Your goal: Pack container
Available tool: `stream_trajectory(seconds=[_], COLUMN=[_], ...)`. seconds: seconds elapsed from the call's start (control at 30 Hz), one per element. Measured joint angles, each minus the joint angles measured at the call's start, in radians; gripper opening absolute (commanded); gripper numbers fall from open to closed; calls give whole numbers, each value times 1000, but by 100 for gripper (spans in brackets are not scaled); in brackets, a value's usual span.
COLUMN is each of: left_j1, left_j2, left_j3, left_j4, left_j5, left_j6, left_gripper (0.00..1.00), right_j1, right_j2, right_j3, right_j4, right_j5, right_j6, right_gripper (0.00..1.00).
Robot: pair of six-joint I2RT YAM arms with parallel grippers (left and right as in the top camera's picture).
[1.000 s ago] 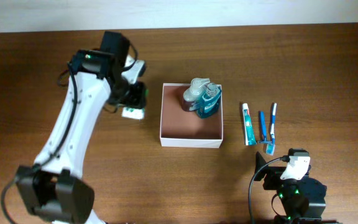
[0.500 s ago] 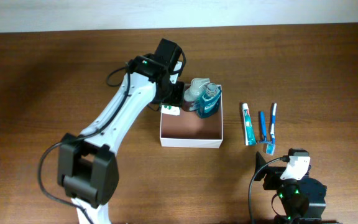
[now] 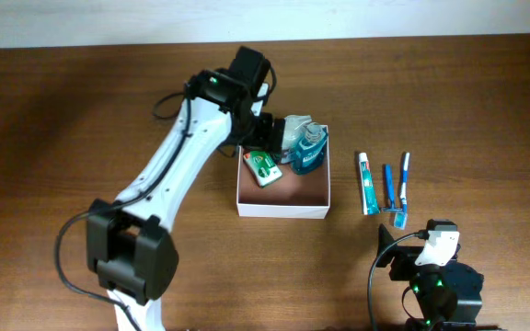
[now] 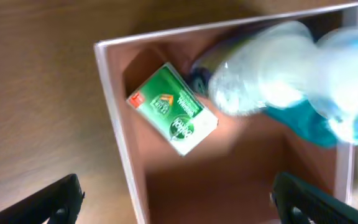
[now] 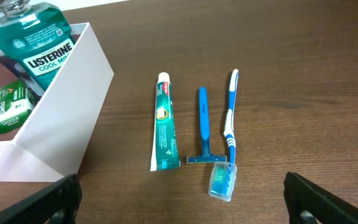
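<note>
The container, a white-walled box with a reddish-brown floor, stands mid-table. A green box lies flat in its back left part, beside a teal mouthwash bottle and a clear bottle at the back. My left gripper hovers over the back left corner, open and holding nothing. The left wrist view looks down on the green box and the left wall, with the left gripper spread wide. My right gripper is open low over bare table near the front right.
Right of the container lie a toothpaste tube, a blue razor, a toothbrush and a small clear case. The right arm's base sits at the front edge.
My left gripper carried the green box from left of the container to over its back left corner and opened. The box now lies inside. The right arm has not moved.
</note>
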Motion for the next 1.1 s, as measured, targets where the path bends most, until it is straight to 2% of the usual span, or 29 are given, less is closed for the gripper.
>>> stream_trajectory(seconds=[0.13, 0.2, 0.33, 0.57, 0.9, 1.0, 1.1], left_j1=[0, 0, 2, 2, 2, 2, 2], left_j2=[-85, -201, -372, -650, -761, -766, -766], left_j3=[140, 209, 218, 223, 223, 223, 223], left_j4=[-192, -340, -458, -473, -473, -473, -473], left_j5=[-106, -219, -285, -306, -306, -306, -306], left_j6=[6, 8, 8, 8, 8, 8, 8], left_gripper=[99, 99, 99, 100, 99, 99, 99], right_j1=[0, 0, 0, 0, 0, 0, 0], right_j2=[0, 0, 0, 0, 0, 0, 1], right_j3=[0, 0, 0, 0, 0, -1, 4], right_j4=[0, 0, 0, 0, 17, 47, 108], right_j5=[0, 0, 0, 0, -21, -89, -241], right_j6=[0, 0, 0, 1, 11, 27, 81], right_gripper=[99, 99, 99, 99, 99, 99, 99])
